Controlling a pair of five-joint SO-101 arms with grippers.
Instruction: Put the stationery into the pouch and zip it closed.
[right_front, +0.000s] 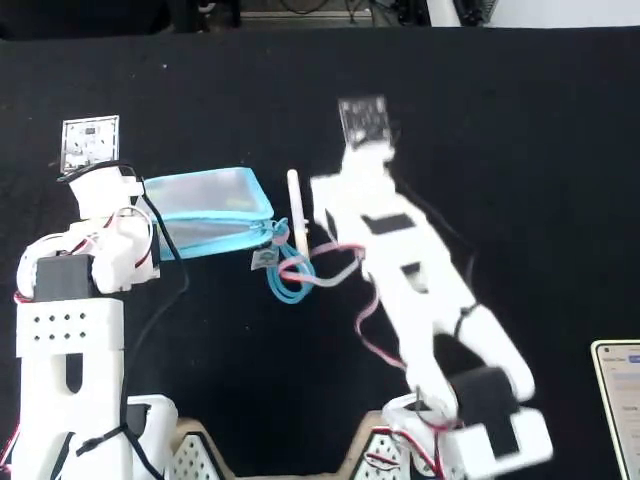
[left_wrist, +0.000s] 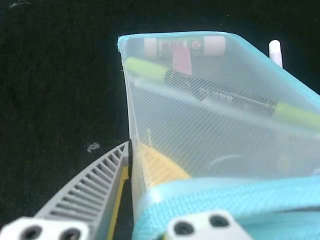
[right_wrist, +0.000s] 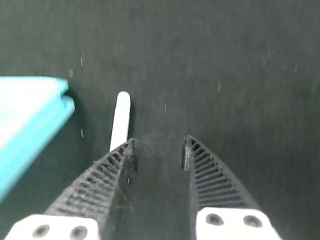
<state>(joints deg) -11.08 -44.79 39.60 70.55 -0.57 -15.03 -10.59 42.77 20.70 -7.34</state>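
Observation:
The translucent teal-edged pouch (right_front: 210, 208) lies left of centre, and my left gripper (right_front: 150, 240) is shut on its left end. In the left wrist view the pouch (left_wrist: 210, 125) shows green highlighters (left_wrist: 147, 68) and a pen inside, with a grey finger (left_wrist: 95, 185) pressed against its side. A white pen (right_front: 297, 210) lies on the black table just right of the pouch. My right gripper (right_wrist: 157, 147) hovers open over the table; the white pen (right_wrist: 121, 120) sits beside one fingertip, outside the gap. The pouch's corner (right_wrist: 30, 110) is close by.
A blue cord loop (right_front: 288, 280) trails from the pouch's zipper end toward the front. Two white patterned cards (right_front: 90, 142) (right_front: 362, 118) are mounted on my wrists. A device's screen (right_front: 620, 400) sits at the right edge. The table is covered in black cloth.

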